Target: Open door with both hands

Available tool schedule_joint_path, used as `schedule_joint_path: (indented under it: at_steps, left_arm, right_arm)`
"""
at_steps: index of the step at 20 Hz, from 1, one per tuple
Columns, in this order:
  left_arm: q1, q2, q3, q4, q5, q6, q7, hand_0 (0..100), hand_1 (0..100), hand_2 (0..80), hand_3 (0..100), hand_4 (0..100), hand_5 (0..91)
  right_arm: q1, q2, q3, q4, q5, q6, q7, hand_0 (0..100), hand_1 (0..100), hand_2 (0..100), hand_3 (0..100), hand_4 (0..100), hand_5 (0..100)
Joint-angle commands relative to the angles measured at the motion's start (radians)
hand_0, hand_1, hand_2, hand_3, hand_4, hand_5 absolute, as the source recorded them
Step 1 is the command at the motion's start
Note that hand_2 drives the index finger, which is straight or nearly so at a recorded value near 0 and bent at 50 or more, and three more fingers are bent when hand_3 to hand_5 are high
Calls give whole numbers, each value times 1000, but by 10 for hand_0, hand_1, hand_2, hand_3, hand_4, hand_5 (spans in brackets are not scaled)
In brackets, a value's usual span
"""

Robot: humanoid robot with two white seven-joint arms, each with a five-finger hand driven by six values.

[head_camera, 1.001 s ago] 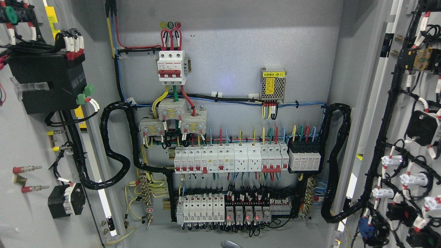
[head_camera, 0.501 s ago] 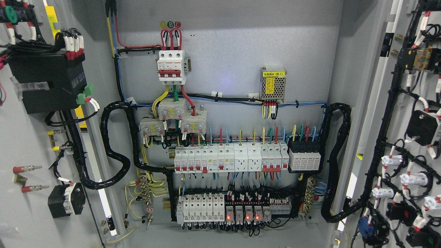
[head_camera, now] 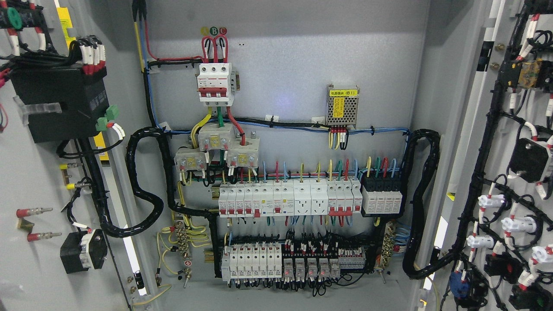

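Note:
Both doors of the grey electrical cabinet stand swung wide. The left door point(head_camera: 39, 181) fills the picture's left side, its inner face carrying a black box and wired parts. At the right edge the right door point(head_camera: 514, 172) shows its inner face with black cable bundles and white-capped switches. Between them the cabinet's back panel point(head_camera: 302, 65) is fully exposed, with rows of white circuit breakers point(head_camera: 285, 199) and a three-pole main breaker point(head_camera: 214, 83). Neither of my hands nor arms shows in this view.
Thick black cable looms point(head_camera: 142, 185) loop from each door into the cabinet at left and right point(head_camera: 421, 203). A small metal power supply point(head_camera: 342, 106) with a yellow label sits upper right on the panel. A lower row of breakers and relays point(head_camera: 293, 264) shows dim red lamps.
A grey rounded tip seen a second ago at the bottom edge near the middle has dropped out of view. The relay lamps look dimmer now. Doors have not moved.

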Motion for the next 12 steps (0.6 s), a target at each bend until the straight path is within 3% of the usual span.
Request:
schedule_joint_path:
  at_steps: [1, 6, 9, 12]
  left_arm:
    - [114, -28, -61, -879, 5, -4, -4, 0, 0, 0, 0, 0, 0]
    - [137, -22, -119, -1187, 5, -6, -4, 0, 0, 0, 0, 0, 0]
    - [147, -16, -153, -1300, 5, -98, -4, 0, 0, 0, 0, 0, 0]
    - [167, 59, -205, -1376, 3, -179, -4, 0, 0, 0, 0, 0, 0]
  right_arm:
    - [2, -56, -124, -17, -84, -3, 0, 217, 12, 0, 0, 0, 0]
    - [2, -96, -164, -17, -160, -3, 0, 217, 13, 0, 0, 0, 0]
    - [-2, -95, -167, -17, -163, -2, 0, 217, 13, 0, 0, 0, 0]
    - [-22, -95, -167, -17, -163, 1, 0, 217, 13, 0, 0, 0, 0]
